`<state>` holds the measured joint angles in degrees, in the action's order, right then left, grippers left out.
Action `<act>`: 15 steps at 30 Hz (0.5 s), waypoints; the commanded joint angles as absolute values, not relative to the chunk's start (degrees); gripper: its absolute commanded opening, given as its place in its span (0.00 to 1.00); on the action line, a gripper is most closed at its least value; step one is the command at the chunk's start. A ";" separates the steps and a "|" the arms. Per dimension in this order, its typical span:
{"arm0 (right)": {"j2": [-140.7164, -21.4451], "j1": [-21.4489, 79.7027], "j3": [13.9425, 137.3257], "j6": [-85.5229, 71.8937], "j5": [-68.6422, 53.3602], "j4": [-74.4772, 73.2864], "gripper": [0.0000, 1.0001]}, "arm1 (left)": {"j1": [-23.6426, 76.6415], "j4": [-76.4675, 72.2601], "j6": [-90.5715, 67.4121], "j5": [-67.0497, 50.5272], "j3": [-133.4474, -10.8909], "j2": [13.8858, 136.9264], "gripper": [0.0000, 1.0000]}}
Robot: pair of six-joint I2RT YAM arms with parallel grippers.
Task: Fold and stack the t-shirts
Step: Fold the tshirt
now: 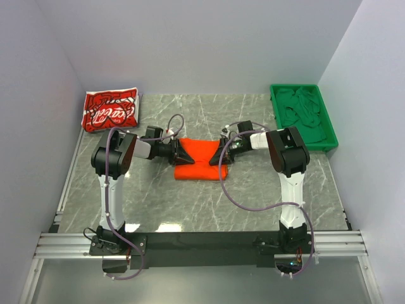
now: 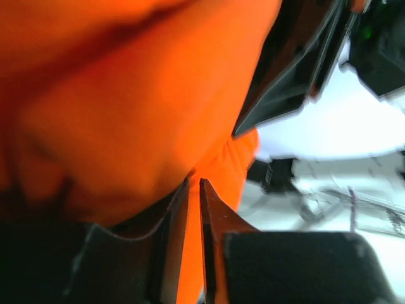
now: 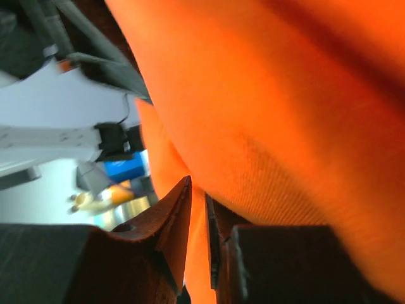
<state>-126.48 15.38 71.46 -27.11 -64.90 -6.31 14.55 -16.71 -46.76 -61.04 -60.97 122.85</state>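
Note:
The orange t-shirt (image 1: 199,159) lies partly folded in the middle of the table, and its cloth fills the left wrist view (image 2: 126,95) and the right wrist view (image 3: 285,114). My left gripper (image 1: 180,152) (image 2: 194,183) pinches its left edge, with orange cloth showing in the narrow slit between the jaws. On the shirt's right edge, my right gripper (image 1: 221,152) (image 3: 197,190) is closed the same way, with cloth between its jaws. The red t-shirt with white script print (image 1: 111,111) sits folded at the back left, away from both grippers.
A green plastic tray (image 1: 276,109) holding green items stands at the back right against the wall. Walls close in the table at the left, back and right. Both arms' cables loop over the table near the orange shirt.

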 commanded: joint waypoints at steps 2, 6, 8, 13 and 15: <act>-129.28 13.71 75.93 -22.59 -61.61 -10.72 0.23 | 13.28 -12.67 -43.34 -59.77 -65.82 126.82 0.21; -126.05 13.97 78.84 -19.87 -63.01 -15.73 0.22 | 12.48 -12.40 -42.02 -63.53 -66.54 123.94 0.23; -120.78 14.59 77.62 -19.16 -64.33 -16.79 0.22 | 13.09 -10.73 -39.04 -65.38 -64.62 117.53 0.24; -110.85 16.70 69.09 -18.55 -65.22 -16.96 0.22 | 13.71 -3.62 -32.71 -67.76 -58.11 107.15 0.25; -109.69 18.10 65.59 -18.46 -64.78 -16.18 0.22 | 14.06 -3.77 -32.52 -67.59 -54.50 105.30 0.25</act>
<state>-113.78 15.84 69.06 -20.27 -64.10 -15.40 13.41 -6.55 -37.30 -65.04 -57.65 109.23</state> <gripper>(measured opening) 0.217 0.254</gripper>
